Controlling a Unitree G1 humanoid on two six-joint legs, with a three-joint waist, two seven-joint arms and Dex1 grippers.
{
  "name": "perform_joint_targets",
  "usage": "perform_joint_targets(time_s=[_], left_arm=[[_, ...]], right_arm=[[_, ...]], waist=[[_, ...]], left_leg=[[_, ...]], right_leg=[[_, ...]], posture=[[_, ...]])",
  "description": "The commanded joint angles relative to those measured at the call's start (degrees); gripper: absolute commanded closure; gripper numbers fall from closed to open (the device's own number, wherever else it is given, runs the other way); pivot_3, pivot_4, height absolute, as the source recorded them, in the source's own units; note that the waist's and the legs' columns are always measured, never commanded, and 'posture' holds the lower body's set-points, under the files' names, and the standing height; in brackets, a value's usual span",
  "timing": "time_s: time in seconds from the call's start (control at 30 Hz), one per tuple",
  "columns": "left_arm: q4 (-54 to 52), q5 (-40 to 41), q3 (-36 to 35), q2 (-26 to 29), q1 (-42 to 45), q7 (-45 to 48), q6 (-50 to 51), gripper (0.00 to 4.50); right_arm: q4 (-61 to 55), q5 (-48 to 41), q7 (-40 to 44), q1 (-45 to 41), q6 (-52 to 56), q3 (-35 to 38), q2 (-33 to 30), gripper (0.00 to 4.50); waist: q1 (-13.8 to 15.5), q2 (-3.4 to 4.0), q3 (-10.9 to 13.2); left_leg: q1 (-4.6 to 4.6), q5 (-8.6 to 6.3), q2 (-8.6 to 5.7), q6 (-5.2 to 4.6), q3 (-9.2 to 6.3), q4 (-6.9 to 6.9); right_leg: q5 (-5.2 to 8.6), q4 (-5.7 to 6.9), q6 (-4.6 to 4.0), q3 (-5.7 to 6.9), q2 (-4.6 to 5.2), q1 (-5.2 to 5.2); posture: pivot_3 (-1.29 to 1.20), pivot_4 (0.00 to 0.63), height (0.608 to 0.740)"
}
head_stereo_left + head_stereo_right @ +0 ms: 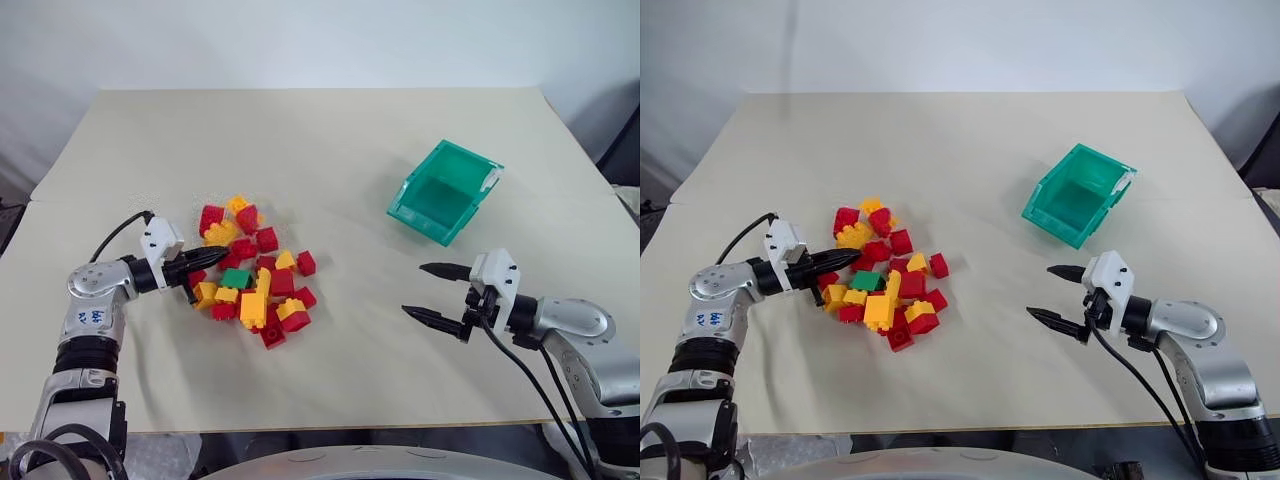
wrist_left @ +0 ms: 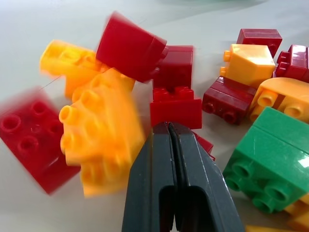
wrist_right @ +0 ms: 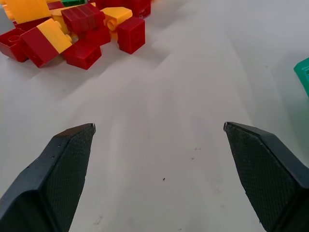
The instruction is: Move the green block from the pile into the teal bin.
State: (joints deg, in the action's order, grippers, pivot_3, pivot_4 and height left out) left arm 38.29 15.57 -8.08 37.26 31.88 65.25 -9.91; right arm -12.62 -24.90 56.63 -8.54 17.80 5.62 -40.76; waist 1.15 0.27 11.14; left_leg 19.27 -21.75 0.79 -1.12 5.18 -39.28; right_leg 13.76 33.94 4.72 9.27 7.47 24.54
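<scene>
Left arm comes in from the lower left of the head view, forearm roughly level, left gripper (image 1: 212,259) pointing right into the left edge of the pile (image 1: 252,275). Its fingers (image 2: 166,174) are pressed fully together with nothing between them; the wrist view shows the closed tip nosing against a red brick (image 2: 175,107). Bricks to one side of the tip look smeared, so exact contact there is hard to call.

Right arm enters from the lower right, right gripper (image 1: 432,292) pointing left over bare table (image 1: 330,150), jaws spread wide and empty. It sits below the bin in the frame, well apart from the pile.

Green block (image 1: 236,279) lies in the lower-middle of the pile, just right of the left fingertips and slightly below them in the head view. Small, bright green, glossy, the only green piece. In the left wrist view it lies tilted with its round studs facing the camera (image 2: 269,169), just beside the closed fingers, not held. Red and yellow bricks crowd round it.

Teal bin (image 1: 443,190) is in the upper right of the frame, see-through teal, turned at an angle, white tab at its far right corner, well apart from the pile.
</scene>
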Motion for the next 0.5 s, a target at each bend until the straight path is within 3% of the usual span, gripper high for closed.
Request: perform_joint_targets(time_s=[0.03, 0.27, 0.37, 0.5], left_arm=[[-12.48, 6.14, -0.80, 0.24, -4.63, 3.65, 6.67, 4.47], [-31.96, 13.45, -6.18, 7.85, -14.78, -0.08, 27.84, 4.47], [-37.56, 16.52, -11.19, 12.79, -20.37, 0.67, 33.60, 3.88], [-44.94, 19.52, -19.93, 15.93, -28.45, -0.11, 37.81, 2.67]], right_arm=[[0.38, -0.15, -0.05, -1.50, -1.27, -0.10, 0.81, 0.00], [2.42, 0.11, 1.33, -3.40, -1.97, -0.68, 0.85, 0.00], [4.02, 0.27, 2.46, -4.72, -2.45, -1.12, 0.89, 0.00], [6.71, 0.95, 3.87, -6.83, -3.77, -2.22, 1.33, 0.00]], waist=[[-0.11, 0.00, 0.00], [-0.29, -0.01, 0.00], [-0.83, 0.00, 0.01], [-1.27, 0.01, 0.02]], left_leg=[[-0.01, 0.00, 0.01, 0.00, 0.01, 0.00], [-0.02, 0.00, 0.08, 0.00, -0.04, -0.10], [-0.07, -0.01, 0.10, -0.01, -0.18, -0.11], [-0.07, -0.04, 0.09, -0.03, -0.39, -0.11]], right_leg=[[0.00, 0.00, 0.00, -0.02, 0.00, 0.00], [0.00, 0.07, 0.00, -0.08, -0.01, 0.00], [-0.01, 0.10, 0.00, -0.15, 0.01, 0.00], [-0.01, 0.07, 0.00, -0.17, 0.06, 0.00]], posture=[[0.00, 0.150, 0.740], [0.00, 0.150, 0.740], [0.00, 0.150, 0.740], [0.00, 0.150, 0.740]])
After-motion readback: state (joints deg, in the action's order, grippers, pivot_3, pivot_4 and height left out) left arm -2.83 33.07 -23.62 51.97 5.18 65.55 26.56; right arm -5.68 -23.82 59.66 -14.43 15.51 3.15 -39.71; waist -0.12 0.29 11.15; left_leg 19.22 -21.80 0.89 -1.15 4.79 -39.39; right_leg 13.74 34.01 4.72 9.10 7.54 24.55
